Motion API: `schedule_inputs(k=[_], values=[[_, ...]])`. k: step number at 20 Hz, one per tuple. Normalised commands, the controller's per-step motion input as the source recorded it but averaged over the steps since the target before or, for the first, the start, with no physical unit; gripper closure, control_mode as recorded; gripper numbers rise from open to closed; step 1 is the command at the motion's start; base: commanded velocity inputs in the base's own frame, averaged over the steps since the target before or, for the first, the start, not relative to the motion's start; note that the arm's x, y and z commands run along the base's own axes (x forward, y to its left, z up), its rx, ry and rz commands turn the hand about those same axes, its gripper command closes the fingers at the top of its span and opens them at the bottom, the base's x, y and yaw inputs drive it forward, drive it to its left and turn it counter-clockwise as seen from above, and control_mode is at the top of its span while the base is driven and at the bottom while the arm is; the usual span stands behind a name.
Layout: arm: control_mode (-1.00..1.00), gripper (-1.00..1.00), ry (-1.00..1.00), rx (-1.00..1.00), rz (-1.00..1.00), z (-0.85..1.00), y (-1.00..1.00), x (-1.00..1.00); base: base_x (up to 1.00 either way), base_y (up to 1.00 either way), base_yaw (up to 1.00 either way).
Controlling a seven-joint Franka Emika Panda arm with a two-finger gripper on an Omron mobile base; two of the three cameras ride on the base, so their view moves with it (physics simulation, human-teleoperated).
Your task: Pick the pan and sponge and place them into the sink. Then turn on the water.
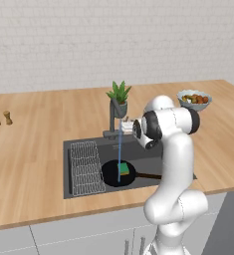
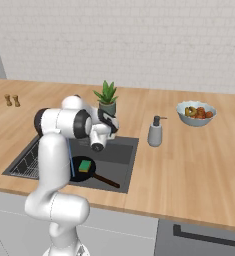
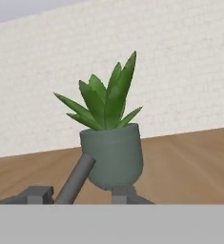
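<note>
The water (image 1: 120,149) is running, a thin light-blue stream dropping straight from the faucet (image 1: 114,117) spout into the sink (image 1: 81,185). It lands just beside the sponge (image 1: 124,169), which sits green side up inside the pan (image 1: 112,174). The pan lies flat on the sink floor, roughly in the middle of the basin, its long brown handle (image 1: 147,175) pointing toward my arm's side. Next to it, at the left of the basin in the left base view, rests the wire grid rack (image 1: 86,168).

My gripper (image 1: 124,125) is up at the faucet, level with the top of it and just beside the spout, above the back edge of the sink. From the hand view I look straight at the potted plant (image 3: 109,138), green spiky leaves in a grey-green pot, with a slanted grey bar (image 3: 76,179) of the faucet crossing in front of its lower left. My jaws are hard to read at this angle; I cannot tell whether they are apart or closed on anything.

Out on the wooden surface (image 2: 189,165): a soap dispenser (image 2: 155,132) just right of the sink, a bowl of fruit (image 2: 196,113) farther right, and two small shakers (image 1: 1,118) well off to the left.
</note>
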Motion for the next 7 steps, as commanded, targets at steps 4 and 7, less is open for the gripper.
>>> schedule_inputs(k=[4, 7], values=[[-1.00, 1.00, -0.02, 0.22, -0.02, 0.12, -1.00, -0.49, 0.00, 0.00, 0.00], [-1.00, 1.00, -0.11, 0.28, 0.06, 0.22, -1.00, -0.73, 0.00, 0.00, 0.00]])
